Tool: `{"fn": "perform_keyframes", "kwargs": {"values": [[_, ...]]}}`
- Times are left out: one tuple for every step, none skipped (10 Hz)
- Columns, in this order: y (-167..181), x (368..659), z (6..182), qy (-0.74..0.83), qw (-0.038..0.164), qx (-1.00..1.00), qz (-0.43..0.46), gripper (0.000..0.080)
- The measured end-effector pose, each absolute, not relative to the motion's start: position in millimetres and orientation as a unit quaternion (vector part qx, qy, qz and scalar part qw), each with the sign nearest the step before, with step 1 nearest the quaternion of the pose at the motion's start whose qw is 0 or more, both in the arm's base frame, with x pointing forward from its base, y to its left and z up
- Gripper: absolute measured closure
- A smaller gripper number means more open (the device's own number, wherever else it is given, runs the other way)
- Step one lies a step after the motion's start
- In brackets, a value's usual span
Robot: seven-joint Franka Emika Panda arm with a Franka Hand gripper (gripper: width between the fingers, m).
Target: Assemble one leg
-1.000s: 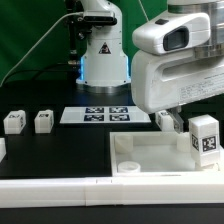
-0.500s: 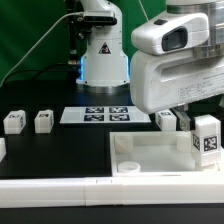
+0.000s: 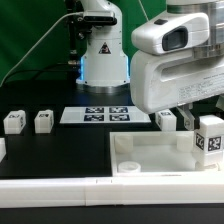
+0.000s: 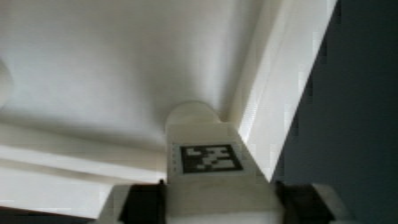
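Your claw (image 4: 210, 192) is clenched on the leg (image 3: 209, 140) at the 3 o'clock edge of the white tray (image 3: 150, 157) in the exterior view; open counter (image 3: 60, 150) lies at 9 o'clock; the leg has drifted toward 4 o'clock since earlier.

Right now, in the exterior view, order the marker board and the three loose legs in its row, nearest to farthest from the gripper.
From the gripper, shut on the held leg:
1. Near leg, beside it on the view's left.
2. Marker board, mid-table.
3. Middle leg, left of the board.
4. Far leg, by the view's left edge.
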State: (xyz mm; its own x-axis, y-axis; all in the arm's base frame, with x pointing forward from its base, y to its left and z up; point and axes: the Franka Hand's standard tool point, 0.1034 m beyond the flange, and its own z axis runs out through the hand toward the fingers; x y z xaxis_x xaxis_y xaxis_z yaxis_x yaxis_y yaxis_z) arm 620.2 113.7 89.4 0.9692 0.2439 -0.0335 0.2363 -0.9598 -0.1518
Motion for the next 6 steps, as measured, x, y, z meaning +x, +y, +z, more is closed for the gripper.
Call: {"fn": "perform_keyframes", "kwargs": {"values": [[114.1,620.2,89.4,-0.096,0.074,-0.992,0.028,0.0506],[115.2,620.0,89.5,-0.045,0.072,-0.996,0.032,0.0506],[115.9,619.9,89.5,-0.005,0.071,-0.997,0.035,0.0506],[116.7,619.8,89.5,0.039,0.071,-0.996,0.038,0.0505],[117.6,619.6,89.6,0.091,0.069,-0.993,0.042,0.0505],[118.5,619.6,89.6,0.146,0.067,-0.986,0.045,0.0505]]}}
